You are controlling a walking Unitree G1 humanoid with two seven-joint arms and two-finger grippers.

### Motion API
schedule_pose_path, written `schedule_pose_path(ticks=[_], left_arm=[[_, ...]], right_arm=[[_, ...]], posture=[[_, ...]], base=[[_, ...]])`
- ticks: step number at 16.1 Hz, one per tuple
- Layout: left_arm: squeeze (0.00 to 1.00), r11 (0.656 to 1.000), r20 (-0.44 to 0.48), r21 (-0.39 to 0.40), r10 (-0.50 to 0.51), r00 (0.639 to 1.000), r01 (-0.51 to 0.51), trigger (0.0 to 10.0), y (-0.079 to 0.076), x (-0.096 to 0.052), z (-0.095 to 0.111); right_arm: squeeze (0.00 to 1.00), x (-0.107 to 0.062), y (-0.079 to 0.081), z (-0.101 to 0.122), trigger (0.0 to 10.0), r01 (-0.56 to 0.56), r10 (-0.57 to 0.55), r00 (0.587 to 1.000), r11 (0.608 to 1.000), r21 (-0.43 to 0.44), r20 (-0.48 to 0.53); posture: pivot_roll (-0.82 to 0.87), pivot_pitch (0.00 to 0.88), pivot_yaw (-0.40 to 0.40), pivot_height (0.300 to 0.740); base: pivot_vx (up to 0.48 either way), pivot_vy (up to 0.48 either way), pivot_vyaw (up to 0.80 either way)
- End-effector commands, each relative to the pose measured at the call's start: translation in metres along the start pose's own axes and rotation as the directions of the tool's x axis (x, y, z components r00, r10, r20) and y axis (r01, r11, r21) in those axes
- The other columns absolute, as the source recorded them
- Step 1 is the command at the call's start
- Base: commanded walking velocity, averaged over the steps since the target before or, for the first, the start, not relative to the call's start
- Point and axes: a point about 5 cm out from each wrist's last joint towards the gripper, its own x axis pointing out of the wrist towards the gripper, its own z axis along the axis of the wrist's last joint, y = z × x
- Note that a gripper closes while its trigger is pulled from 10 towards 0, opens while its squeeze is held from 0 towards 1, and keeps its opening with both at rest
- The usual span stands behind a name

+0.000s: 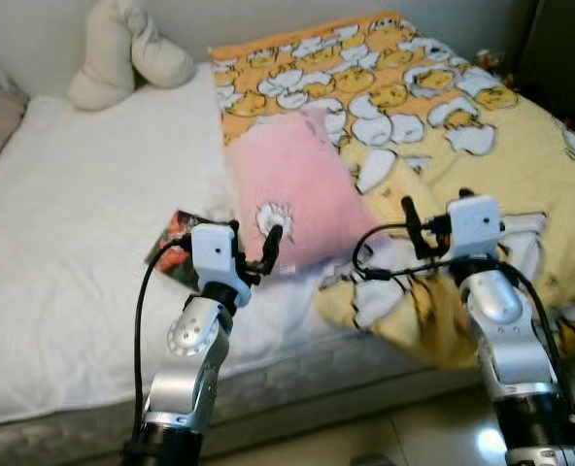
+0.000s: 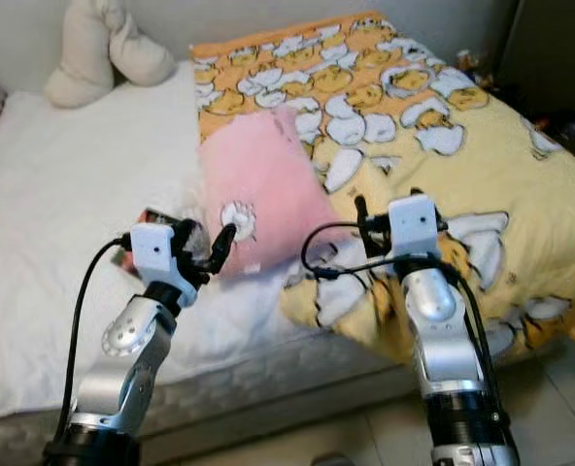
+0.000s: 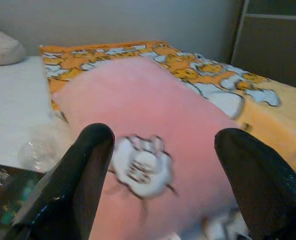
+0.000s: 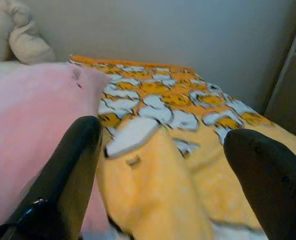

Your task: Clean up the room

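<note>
Task status: you had little tidying completed at this point, judging by the layout. The bed (image 1: 64, 291) was unmade. The yellow duck-print blanket (image 1: 433, 107) lay rumpled over the half at 3 o'clock, its near corner bunched at the mattress edge. The pink pillow (image 1: 302, 189) sat askew at the centre, overlapping the blanket's edge. A dark printed packet (image 1: 171, 248) lay on the white sheet at 8 o'clock from the pillow, just beside it. A cream cushion (image 1: 122, 49) rested at the head end, at 11 o'clock.

Tool state: your left gripper (image 1: 258, 254) was spread wide and empty, aimed at the pillow's near edge, close to its white flower patch (image 3: 143, 165). Your right gripper (image 1: 419, 233) was also wide and empty, hovering over the blanket's bunched corner.

Remaining work, as a judgement: you had the pillow to reposition, the blanket to straighten and the packet to remove.

Containers: none could be identified; a clear rounded object (image 3: 38, 150) beside the packet was too blurred to name.
</note>
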Motion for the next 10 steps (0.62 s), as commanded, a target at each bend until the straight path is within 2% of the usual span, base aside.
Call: schedule_pose_path(ticks=[1,3,10], left_arm=[[0.0,0.999,0.001,0.036,0.027,1.0,-0.027,10.0,0.0085,-0.0019,0.0023],[0.0,0.999,-0.007,0.024,0.032,0.999,-0.032,10.0,0.0075,-0.002,0.0001],[0.0,0.999,-0.02,-0.008,0.046,0.999,-0.046,10.0,0.0076,-0.0009,-0.0018]], right_arm=[[0.0,0.0028,0.0102,0.0043,10.0,-0.029,0.029,1.0,1.0,0.006,0.012],[0.0,0.002,0.0094,0.0031,10.0,-0.026,0.026,1.0,1.0,0.005,0.008],[0.0,-0.0002,0.0103,0.0022,10.0,-0.029,0.029,1.0,1.0,0.003,0.003]], posture=[[-0.22,0.0,0.142,0.74],[-0.22,0.0,0.145,0.74],[-0.23,0.0,0.15,0.74]], base=[[0.0,0.0,0.0],[0.0,0.0,0.0],[0.274,-0.391,0.0]])
